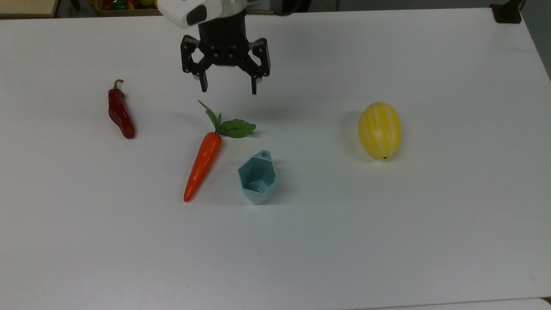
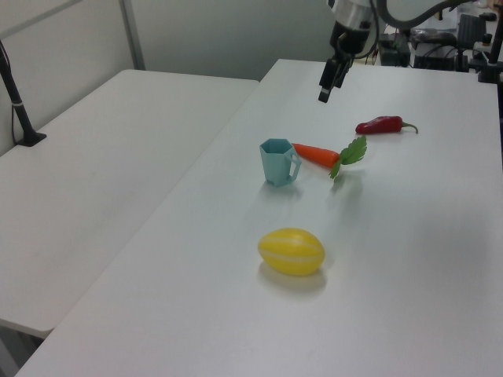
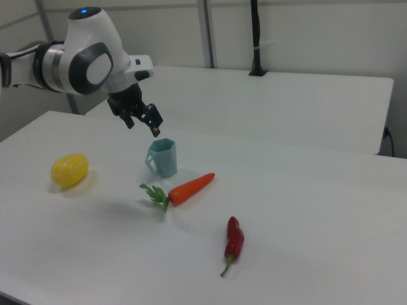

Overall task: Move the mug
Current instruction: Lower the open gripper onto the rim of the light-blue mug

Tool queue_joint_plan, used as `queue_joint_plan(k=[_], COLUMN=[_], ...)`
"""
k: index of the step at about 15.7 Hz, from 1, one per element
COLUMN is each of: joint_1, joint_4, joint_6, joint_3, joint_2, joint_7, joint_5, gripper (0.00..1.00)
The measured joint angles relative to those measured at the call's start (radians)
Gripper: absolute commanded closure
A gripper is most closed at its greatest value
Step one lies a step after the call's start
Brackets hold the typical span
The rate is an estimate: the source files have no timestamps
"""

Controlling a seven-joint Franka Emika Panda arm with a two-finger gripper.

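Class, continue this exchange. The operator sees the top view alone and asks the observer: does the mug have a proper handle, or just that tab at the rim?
Observer: A proper one. In the left view the mug stands upright with a loop handle on the left view's right side.
Operator: Is the gripper down at table level?
Observer: No. In the right view the gripper hangs open in the air, well clear of the table.
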Motion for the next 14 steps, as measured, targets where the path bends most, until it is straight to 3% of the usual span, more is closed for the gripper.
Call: queue_joint_plan(k=[10,14], joint_1=[0.057,0.067], joint_4=[-0.016,-0.021], joint_6=[0.163,0.227], joint_3=[0.000,0.000], joint_2=[0.129,0.188], joint_7=[0.137,0.152], joint_5=[-0.009,-0.023], gripper=[0.00,0.07])
